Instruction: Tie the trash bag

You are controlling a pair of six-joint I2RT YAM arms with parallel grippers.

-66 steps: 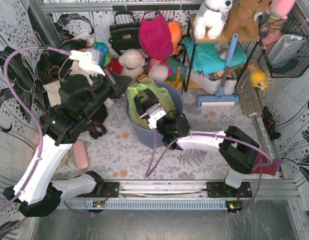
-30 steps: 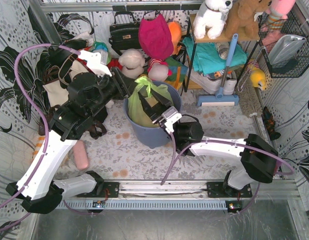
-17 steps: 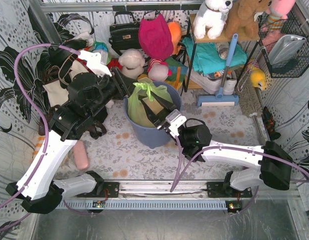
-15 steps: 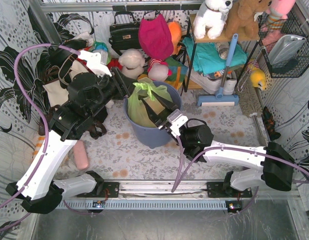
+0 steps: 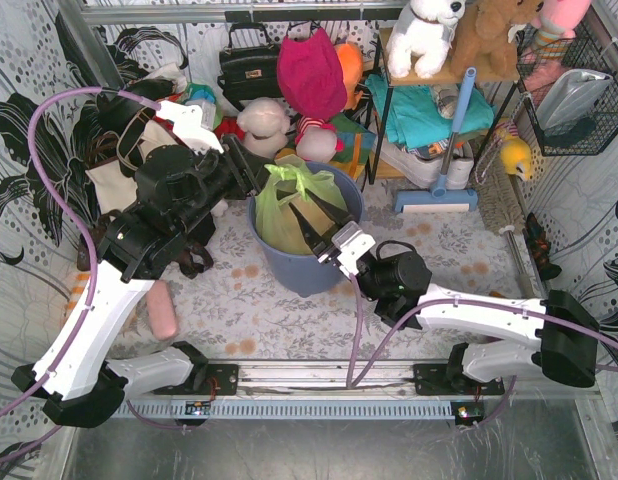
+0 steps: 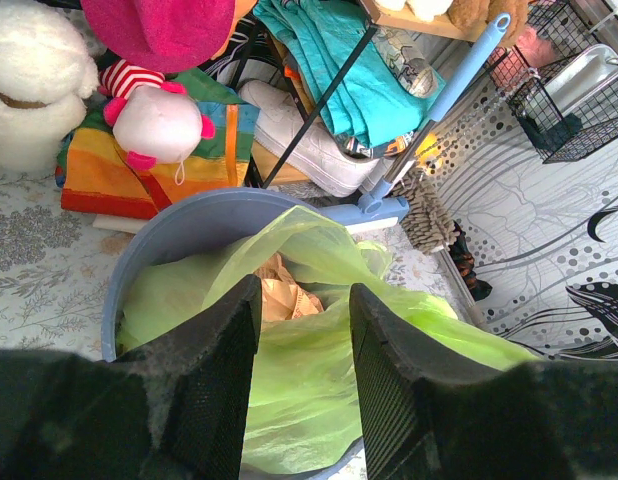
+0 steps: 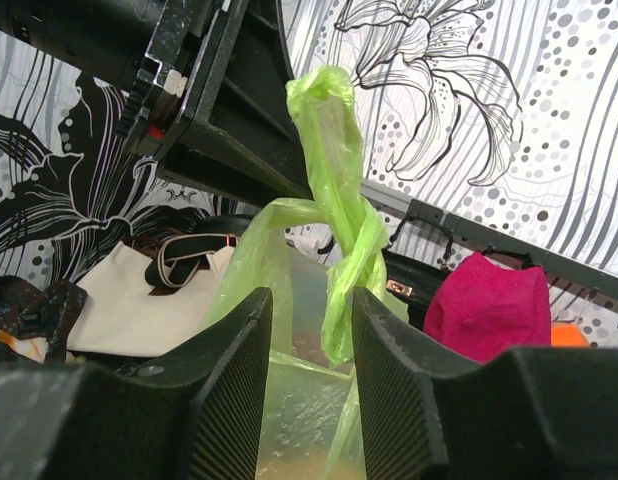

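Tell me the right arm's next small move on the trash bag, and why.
Probably close the right gripper on the trash bag. Its twisted neck stands upright between the fingers, which are apart and not clamping it, so a grip seems needed before any pulling.

Translucent lime-green on the trash bag (image 5: 279, 205), copper-brown paper (image 6: 282, 292) showing through. Blue-grey on the round bin (image 5: 299, 272) around it. Pale grey leaf print with rusty spots across the bench (image 5: 259, 315). White walls (image 5: 19, 250) with black flowers and dots. From the bin, magenta cloth (image 5: 311, 70) at twelve o'clock, teal cloth (image 5: 419, 110) and a light-blue broom handle (image 5: 456, 120) at two o'clock. Rainbow stripes on a cloth (image 6: 114, 172) at eleven o'clock in the left wrist view. White-and-black arms (image 5: 89, 320), purple cables (image 5: 355, 335).
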